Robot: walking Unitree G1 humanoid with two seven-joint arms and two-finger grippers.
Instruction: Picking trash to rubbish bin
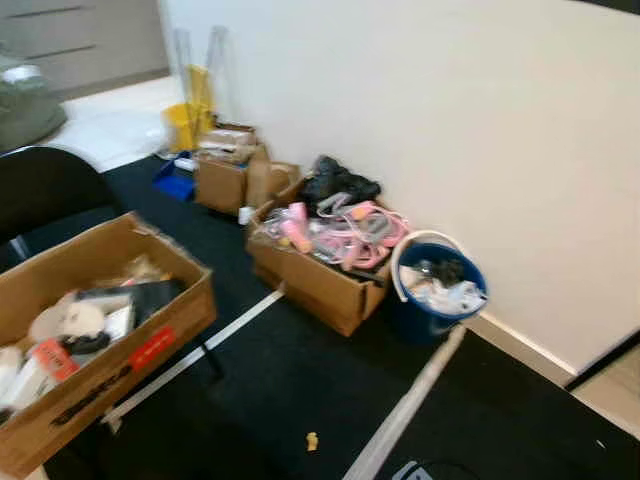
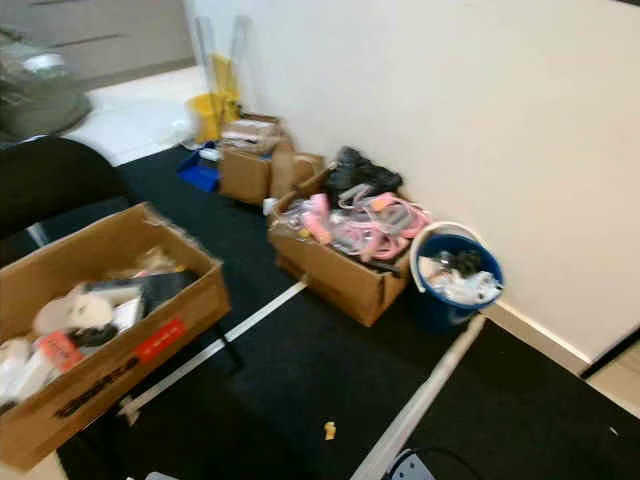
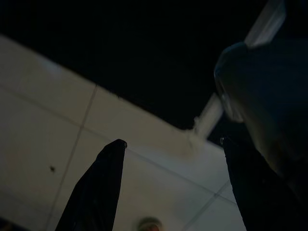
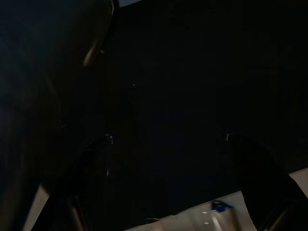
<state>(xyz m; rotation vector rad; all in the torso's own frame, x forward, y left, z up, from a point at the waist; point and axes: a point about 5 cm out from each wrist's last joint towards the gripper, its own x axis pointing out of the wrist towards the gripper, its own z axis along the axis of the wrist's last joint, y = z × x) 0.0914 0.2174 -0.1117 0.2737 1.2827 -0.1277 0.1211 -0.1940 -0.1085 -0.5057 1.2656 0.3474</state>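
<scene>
1. A blue rubbish bin point(image 1: 437, 297) stands on the dark carpet point(image 1: 290, 385) against the white wall point(image 1: 470, 130). It holds pale crumpled trash and some dark pieces, and a white handle arches over its rim.
2. Just beside the bin, on the side away from the wall's skirting corner, sits an open cardboard box point(image 1: 318, 275) filled with pink cables or hoses point(image 1: 345, 232). A black bundle point(image 1: 338, 183) lies at the far end of this box, against the wall.
3. Farther from the bin along the wall stands a smaller cardboard box point(image 1: 222, 170). A blue item point(image 1: 176, 182) lies on the floor beside it, and a yellow bucket point(image 1: 184, 122) stands beyond it.
4. A small yellow scrap of trash point(image 1: 312, 440) lies on the carpet, well apart from the bin and nearer the camera.
5. A white tape line point(image 1: 405, 410) runs across the carpet from near the bin toward the camera. A second tape line point(image 1: 215, 340) runs from the pink-cable box.
6. A large open cardboard box point(image 1: 95, 335) with a red label rests well apart from the bin, with mixed items inside. A black chair point(image 1: 45, 190) stands behind it.
7. Left gripper point(image 3: 173, 144): fingers apart, nothing between them, over pale floor tiles.
8. Right gripper point(image 4: 168, 137): view very dark; fingers appear apart, over dark carpet.
</scene>
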